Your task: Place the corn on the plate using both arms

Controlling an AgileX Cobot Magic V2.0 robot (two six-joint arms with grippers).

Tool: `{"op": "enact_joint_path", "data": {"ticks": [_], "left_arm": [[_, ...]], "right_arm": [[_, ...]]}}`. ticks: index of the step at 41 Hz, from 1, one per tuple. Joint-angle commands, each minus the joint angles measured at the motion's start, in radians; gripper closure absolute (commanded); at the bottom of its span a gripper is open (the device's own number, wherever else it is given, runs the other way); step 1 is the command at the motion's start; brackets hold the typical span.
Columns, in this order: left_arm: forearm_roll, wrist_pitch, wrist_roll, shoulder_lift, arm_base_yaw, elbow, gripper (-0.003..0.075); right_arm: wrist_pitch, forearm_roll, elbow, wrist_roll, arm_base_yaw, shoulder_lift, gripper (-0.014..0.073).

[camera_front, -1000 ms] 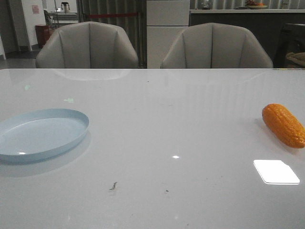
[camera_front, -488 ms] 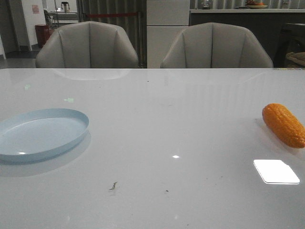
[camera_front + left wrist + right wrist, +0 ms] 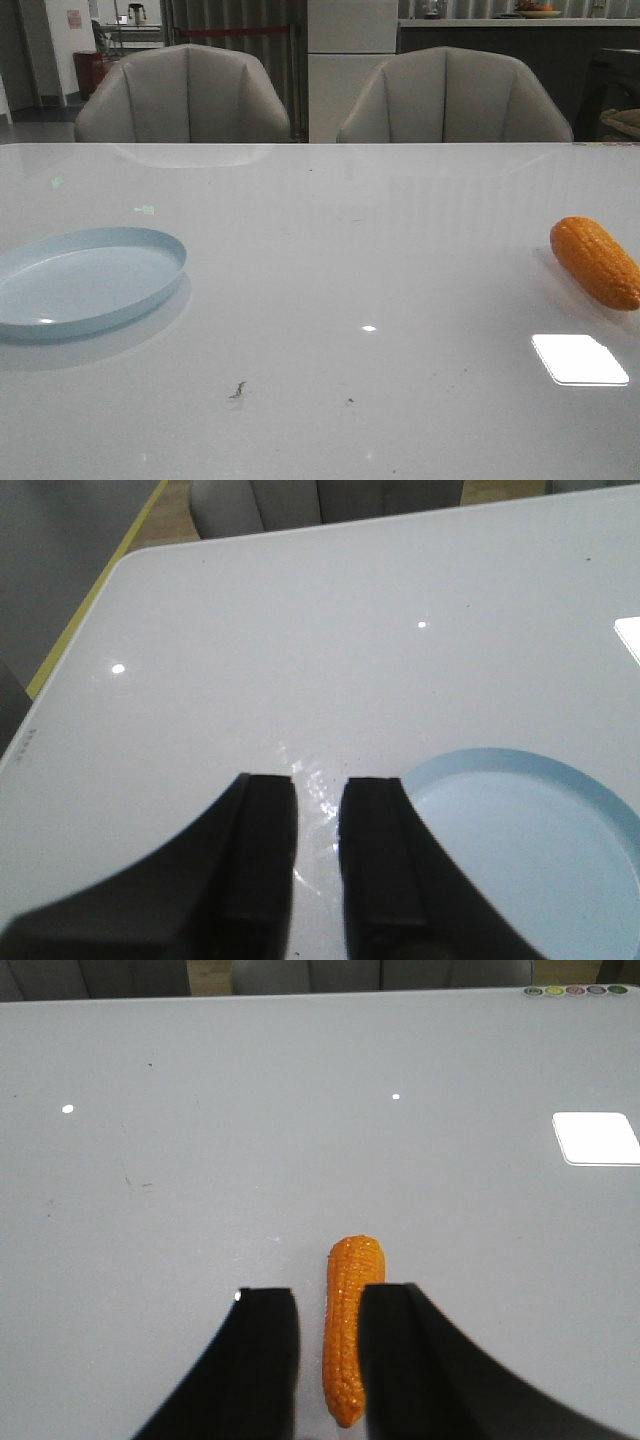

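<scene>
My right gripper (image 3: 328, 1360) hangs over the table (image 3: 330, 260) and looks down at the corn (image 3: 346, 1328). My two black fingers (image 3: 262, 1360) are a little way apart. The corn shows in the gap between them, but my fingers are high above it and do not touch it.

My left gripper (image 3: 318, 855) hangs high by the plate (image 3: 585, 800). Its fingers (image 3: 258, 845) have a thin gap between them and nothing is in it. One finger covers the near edge of the plate.

The corn (image 3: 596, 262) is orange and bumpy, with rows of little bits all along it. It is long, with narrow rounded ends. In the front view it lies flat on the white table at the far right, turned a bit slantways.

The plate (image 3: 150, 290) is round, pale blue and shallow. It sits far off on the left side, well apart from the corn.
</scene>
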Motion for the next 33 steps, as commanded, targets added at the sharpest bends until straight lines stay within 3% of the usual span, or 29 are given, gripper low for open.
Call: {"op": "enact_joint_path", "data": {"ticks": [1,4,8,18,27,33], "left_arm": [[-0.016,-0.053,-0.009,-0.006,-0.007,-0.037,0.0311],[-0.016,-0.053,-0.009,0.005,-0.007,-0.041,0.0253],[-0.021,-0.030,-0.009,0.045,-0.007,-0.074,0.0236],[-0.054,0.247,-0.009,0.232,-0.007,-0.315,0.0237],[-0.058,0.506,-0.009,0.512,-0.007,-0.606,0.0237],[-0.111,0.607,0.018,0.662,-0.007,-0.703,0.0237]], "right_arm": [[-0.074,0.002,-0.037,-0.001,-0.006,0.000,0.0147],[-0.074,0.002,-0.037,-0.001,-0.006,0.000,0.0132],[-0.074,0.002,-0.037,-0.001,-0.006,0.000,0.0138],[-0.074,0.002,-0.037,-0.001,-0.006,0.000,0.0138],[-0.072,0.002,-0.035,-0.001,-0.006,0.000,0.0138],[-0.071,0.002,-0.035,-0.001,-0.006,0.000,0.0138]]}}
